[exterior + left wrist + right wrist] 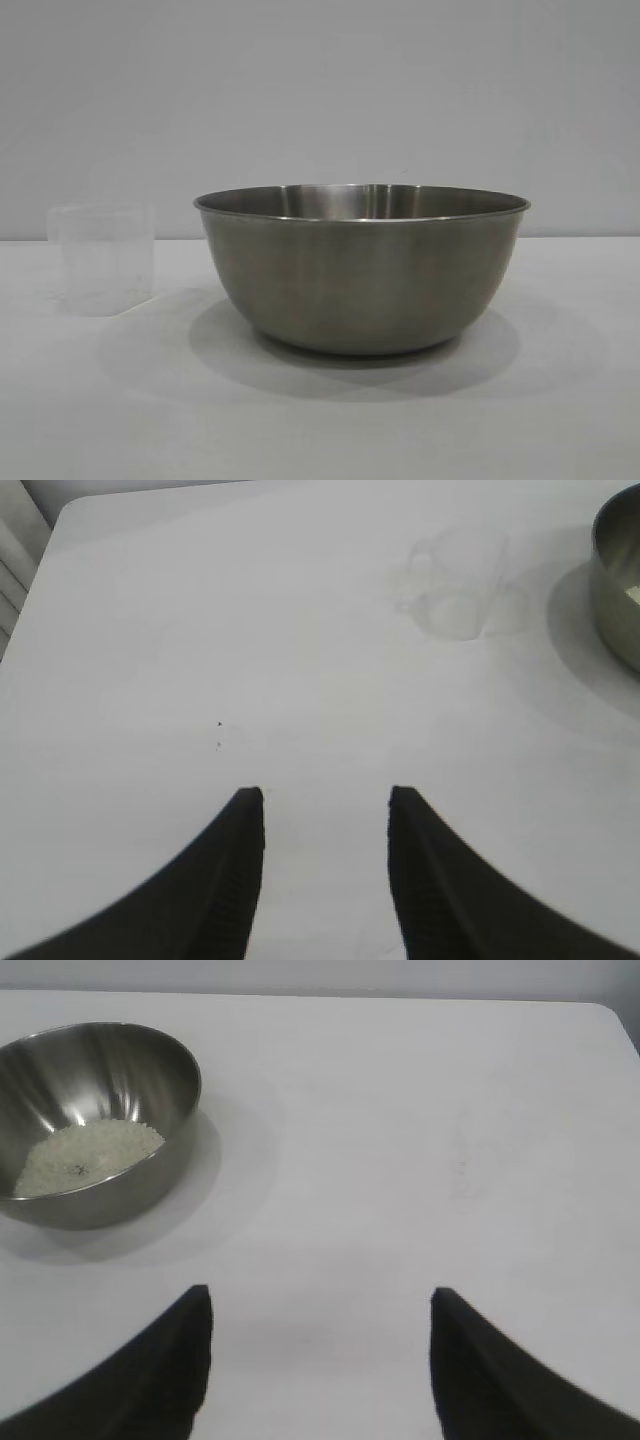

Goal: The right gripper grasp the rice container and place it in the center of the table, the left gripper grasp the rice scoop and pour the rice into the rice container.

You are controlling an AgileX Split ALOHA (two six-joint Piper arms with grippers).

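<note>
The rice container (362, 268), a big steel bowl, stands on the white table (320, 420) near its middle; it also shows as the bowl (95, 1125) (620, 575). White rice (88, 1153) lies in its bottom. To its left stands the rice scoop (103, 258), a translucent cup (462, 585), upright and looking empty. My left gripper (326, 798) hangs open over bare cloth, well short of the scoop. My right gripper (321, 1298) is open too, over bare cloth and apart from the bowl. Neither gripper appears in the exterior view.
A plain grey wall (320, 90) rises behind the table. In the left wrist view the table's rounded corner (70, 510) and edge lie far off. Two tiny dark specks (219, 734) dot the cloth ahead of the left gripper.
</note>
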